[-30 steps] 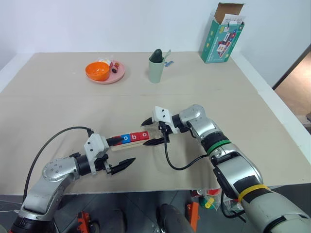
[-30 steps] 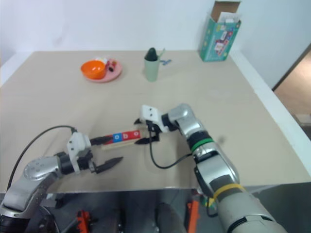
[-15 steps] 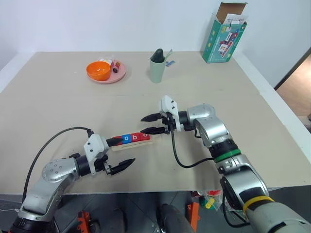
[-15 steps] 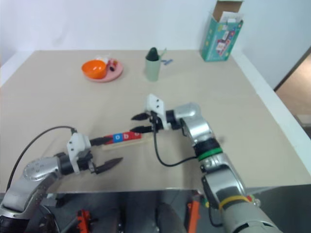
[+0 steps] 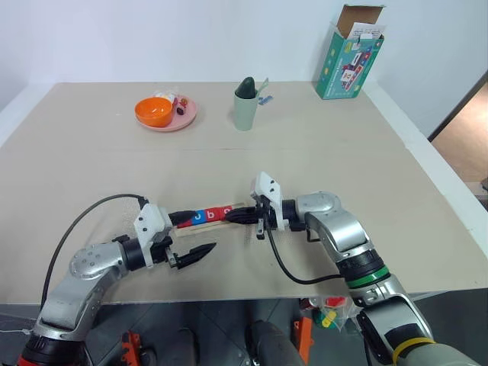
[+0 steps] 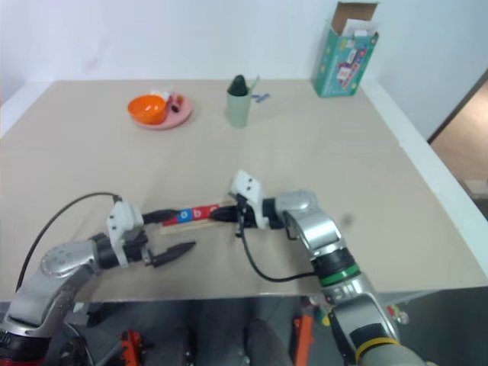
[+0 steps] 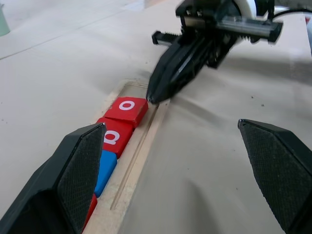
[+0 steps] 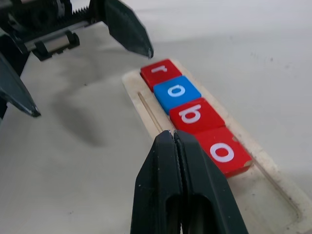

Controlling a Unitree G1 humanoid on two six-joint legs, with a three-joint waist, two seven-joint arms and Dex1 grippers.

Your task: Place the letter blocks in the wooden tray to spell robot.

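Note:
The wooden tray [image 8: 273, 195] lies near the table's front edge. In its groove sit letter blocks in a row: a red r [image 8: 161, 73], a blue o [image 8: 177, 91], a red b [image 8: 196, 114] and a red o [image 8: 222, 151]. The tray's right end past the last block is bare. My right gripper [image 5: 231, 217] is shut and empty, its tip down at the tray's near rim beside the red o [image 7: 126, 108]. My left gripper [image 5: 194, 233] stands open at the tray's left end, one finger [image 5: 181, 218] over the tray and the other [image 5: 201, 249] in front of it.
At the back of the table stand a pink plate [image 5: 183, 122] with an orange bowl [image 5: 153, 111], a green cup [image 5: 245, 107] and an open teal box [image 5: 349, 57]. Black cables hang from both wrists. The table's front edge runs beneath my arms.
My right gripper has shut, after standing open around the tray's right end. It lifted, then drew back and came down with its tip by the red o. The left arm kept still.

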